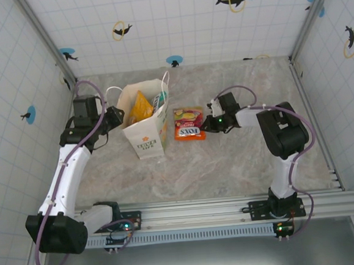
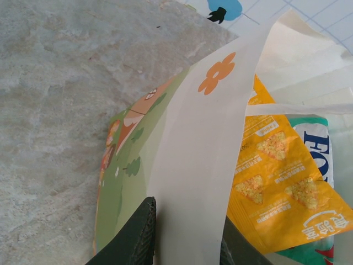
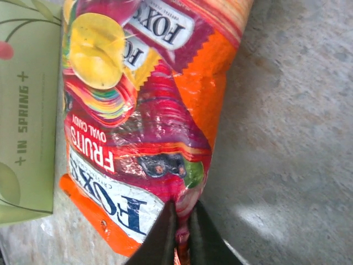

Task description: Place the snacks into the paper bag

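Note:
The white paper bag (image 1: pixel 145 132) stands upright left of centre, its mouth open. My left gripper (image 1: pixel 115 116) is shut on the bag's left wall, and the white paper (image 2: pixel 190 165) passes between its dark fingers (image 2: pixel 138 237). A yellow snack packet (image 2: pixel 276 187) and a green and white one (image 2: pixel 314 143) lie inside the bag. To the right of the bag an orange and red Fox's candy packet (image 3: pixel 138 138) lies on the table. My right gripper (image 3: pixel 181 234) is shut on that packet's near edge.
The bag's green printed side panel (image 3: pixel 27 110) stands just left of the candy packet. Bare marble tabletop (image 1: pixel 228 159) spreads in front of and to the right of it. Tiled walls close in the back and both sides.

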Robot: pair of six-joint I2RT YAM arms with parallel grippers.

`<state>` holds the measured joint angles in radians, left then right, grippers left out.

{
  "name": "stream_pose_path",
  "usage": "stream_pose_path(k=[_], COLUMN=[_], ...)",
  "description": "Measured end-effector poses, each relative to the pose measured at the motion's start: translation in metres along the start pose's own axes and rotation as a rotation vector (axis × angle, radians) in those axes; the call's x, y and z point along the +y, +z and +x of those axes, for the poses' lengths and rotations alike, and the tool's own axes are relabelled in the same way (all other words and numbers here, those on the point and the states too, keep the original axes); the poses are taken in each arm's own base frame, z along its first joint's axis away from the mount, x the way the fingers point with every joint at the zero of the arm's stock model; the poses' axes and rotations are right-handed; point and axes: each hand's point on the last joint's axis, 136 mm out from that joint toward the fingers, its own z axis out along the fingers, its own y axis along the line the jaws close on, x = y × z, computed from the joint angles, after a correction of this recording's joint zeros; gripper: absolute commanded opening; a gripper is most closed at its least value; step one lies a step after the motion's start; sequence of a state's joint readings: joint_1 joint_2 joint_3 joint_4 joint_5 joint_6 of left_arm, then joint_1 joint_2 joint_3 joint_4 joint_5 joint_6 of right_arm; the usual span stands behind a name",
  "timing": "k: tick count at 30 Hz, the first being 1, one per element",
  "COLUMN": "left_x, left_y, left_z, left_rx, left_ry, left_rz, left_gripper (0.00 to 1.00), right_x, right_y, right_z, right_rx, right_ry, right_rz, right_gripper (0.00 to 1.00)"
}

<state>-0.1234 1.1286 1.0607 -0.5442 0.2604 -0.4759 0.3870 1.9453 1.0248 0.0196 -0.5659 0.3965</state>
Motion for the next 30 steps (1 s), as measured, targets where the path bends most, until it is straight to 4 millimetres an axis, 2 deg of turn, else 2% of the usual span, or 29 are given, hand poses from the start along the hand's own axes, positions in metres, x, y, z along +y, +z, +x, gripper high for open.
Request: stream_pose_path(k=[4, 8, 16, 23, 30], left_x=[0.000, 0.000, 0.000, 0.000, -0.001], left_y=[0.000, 0.000, -0.001, -0.001, -0.001], left_z=[0.000, 0.000, 0.000, 0.000, 0.000], left_rx=[-0.001, -0.001, -0.002, -0.003, -0.003], left_ry=[0.000, 0.000, 0.001, 0.001, 0.001], left_rz=[0.000, 0.001, 0.001, 0.001, 0.002], left_gripper=[0.26, 0.26, 0.26, 0.26, 0.26], right_x=[0.001, 0.011, 0.051, 0.074, 0.119], right_y=[-0.008, -0.027, -0.083, -0.107, -0.140], right_z=[0.003, 0.001, -0.035, -0.043, -0.075], right_rx=[-0.027, -0.079, -0.283, -0.340, -0.430], right_ry=[0.005, -0.004, -0.117, -0.243, -0.363], right_rz=[0.017, 0.030, 0.072, 0.187, 0.216], right_gripper=[0.00, 0.00, 0.00, 0.00, 0.00])
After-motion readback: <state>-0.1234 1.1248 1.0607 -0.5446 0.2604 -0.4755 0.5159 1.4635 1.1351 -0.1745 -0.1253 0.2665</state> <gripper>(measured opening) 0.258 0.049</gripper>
